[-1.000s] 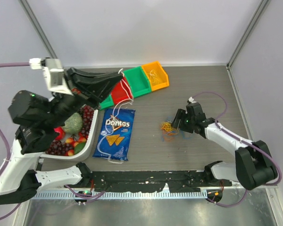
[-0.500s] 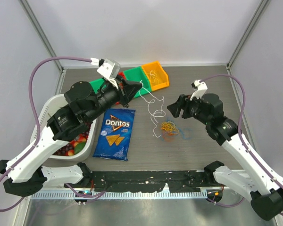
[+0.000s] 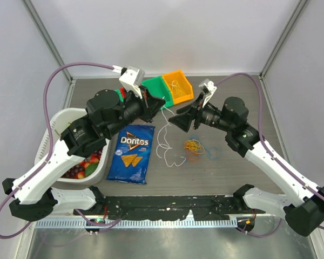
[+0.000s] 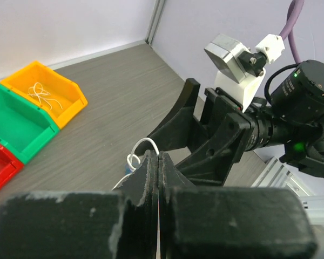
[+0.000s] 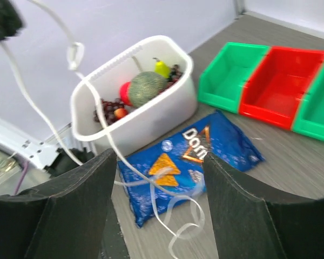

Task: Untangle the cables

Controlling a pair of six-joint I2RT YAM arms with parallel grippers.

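Left gripper [image 4: 157, 157] is clamped right down, fingers pressed flat together on a white cable [image 3: 158, 144]. It hangs above the middle of the table, and the strand trails from its tips in loose loops onto the tabletop. Right gripper [image 3: 176, 120] faces it from just beside, jaws spread wide with nothing between them. In its own wrist view the white strand hangs across in front of the gap.

Toward the right edge from those loops lies the tangle [image 3: 193, 145] of orange and yellow cables, flat on the table, with a blue loop [image 3: 213, 154] beside it. A Doritos bag [image 3: 131, 152] lies left of centre and a white basket [image 3: 101, 168] of fruit sits at the left edge. A green bin [image 3: 155, 86] and an orange bin [image 3: 186, 91] stand at the far edge — more white strand lies in the orange one.
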